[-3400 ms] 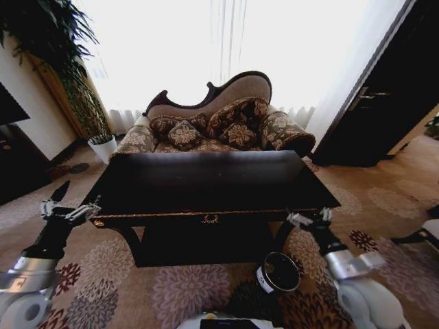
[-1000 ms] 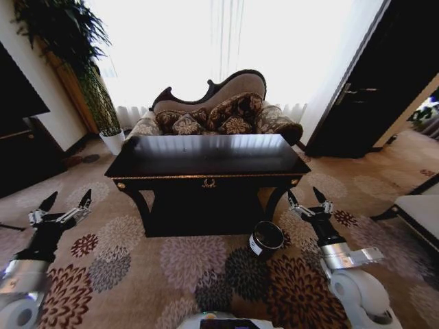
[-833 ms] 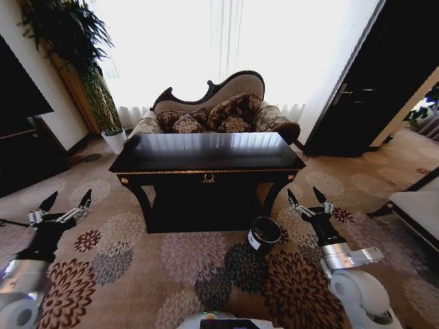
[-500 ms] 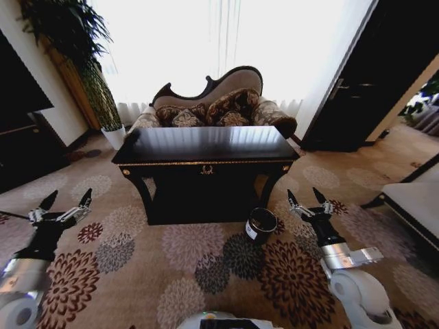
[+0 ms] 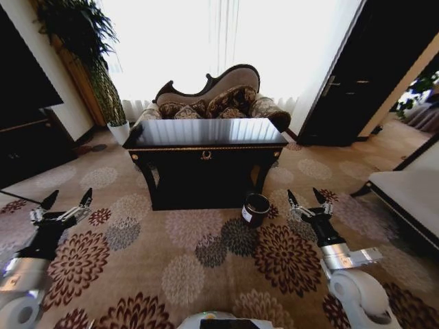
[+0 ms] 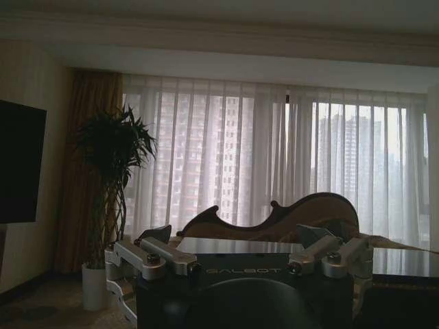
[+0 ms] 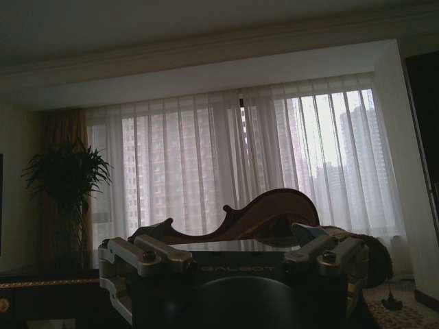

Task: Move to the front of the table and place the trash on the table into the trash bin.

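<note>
One glossy black wooden surface (image 5: 206, 132), one round dark bin (image 5: 256, 209), one patterned sofa (image 5: 212, 103), one potted plant (image 5: 89, 48) and two claws are showing.

I see a curved-back sofa (image 5: 209, 96) piled with patterned cushions before sheer white curtains (image 5: 219, 41), a tall potted plant (image 5: 89, 48) to its left, a dark door (image 5: 357, 75) at right, and floral carpet (image 5: 206, 267) underfoot
</note>
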Motion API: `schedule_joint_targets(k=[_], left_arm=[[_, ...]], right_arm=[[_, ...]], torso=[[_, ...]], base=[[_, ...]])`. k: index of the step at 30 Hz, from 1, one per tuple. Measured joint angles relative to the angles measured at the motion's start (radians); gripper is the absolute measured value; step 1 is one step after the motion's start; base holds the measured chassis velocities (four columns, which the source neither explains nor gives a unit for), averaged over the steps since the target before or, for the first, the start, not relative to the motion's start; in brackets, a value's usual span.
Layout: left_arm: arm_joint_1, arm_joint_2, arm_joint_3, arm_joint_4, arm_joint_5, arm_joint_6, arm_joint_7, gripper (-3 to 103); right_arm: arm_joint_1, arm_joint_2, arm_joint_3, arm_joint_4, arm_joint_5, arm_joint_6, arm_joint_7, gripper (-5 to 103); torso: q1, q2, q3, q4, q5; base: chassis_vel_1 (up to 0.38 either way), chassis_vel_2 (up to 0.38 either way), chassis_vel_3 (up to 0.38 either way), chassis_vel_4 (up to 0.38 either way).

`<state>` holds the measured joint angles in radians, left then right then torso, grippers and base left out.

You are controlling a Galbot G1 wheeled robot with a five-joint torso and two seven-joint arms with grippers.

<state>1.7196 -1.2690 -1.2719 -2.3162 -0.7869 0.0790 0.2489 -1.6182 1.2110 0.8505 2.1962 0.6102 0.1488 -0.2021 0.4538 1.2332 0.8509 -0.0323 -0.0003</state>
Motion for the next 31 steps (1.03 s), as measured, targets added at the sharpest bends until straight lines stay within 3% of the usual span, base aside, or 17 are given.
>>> schedule_joint_targets(k=[8,25,31], left_arm=[[0.002,-0.004,0.000,-0.003,0.002,0.000,0.001,100],[0.005,-0.016,0.000,-0.018,0.005,0.000,0.001,100],[0.005,-0.017,0.002,-0.027,0.002,0.006,0.000,100]], right_arm=[[0.003,-0.001,-0.003,-0.004,0.002,0.008,-0.009,100],[-0.006,0.024,-0.030,0.006,-0.027,0.025,-0.022,100],[-0.033,0.053,-0.083,0.054,-0.068,0.004,0.041,100]], torso=[[-0.001,0.001,-0.001,0.0001,-0.0002],[0.000,0.000,0.000,-0.0001,0.0000],[0.000,0.000,0.000,-0.0001,0.0000]], base=[[0.149,-0.154,-0.146,0.185],[-0.010,0.014,0.009,-0.024],[0.000,0.000,0.000,0.000]])
